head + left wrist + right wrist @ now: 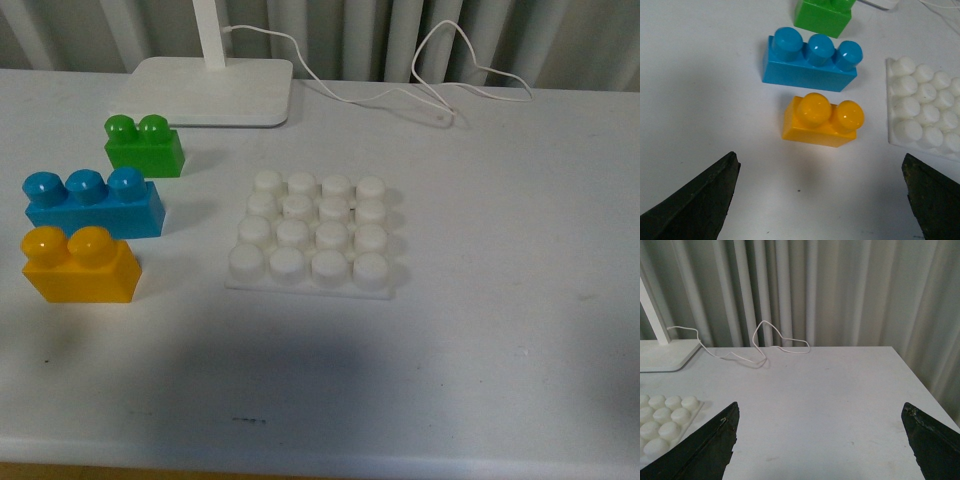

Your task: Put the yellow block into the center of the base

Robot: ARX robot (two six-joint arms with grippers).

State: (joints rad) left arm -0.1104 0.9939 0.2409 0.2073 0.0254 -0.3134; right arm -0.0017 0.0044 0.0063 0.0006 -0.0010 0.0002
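Your left fingers (700,205) are spread wide and hold nothing. They hang above the counter (480,330) with the yellow block (822,120) lying ahead, roughly centred between them. Your right fingers (700,450) are also wide apart and empty, over on the other side of the base (310,235), so the pick looks like the left arm's job.

The yellow block stands studs up at the near left of the counter. It is close in front of the blue brick (810,62) but not touching it, and it sits apart from the base on that plate's left. The base has nothing on it yet.

Bring the left arm forward and down so the fingers straddle the block's short ends; that keeps them away from the blue brick behind it. Turn the wrist slightly to match the block's small skew. Grip low on the body, under the studs, and close evenly so the block stays level for pressing onto the middle studs.
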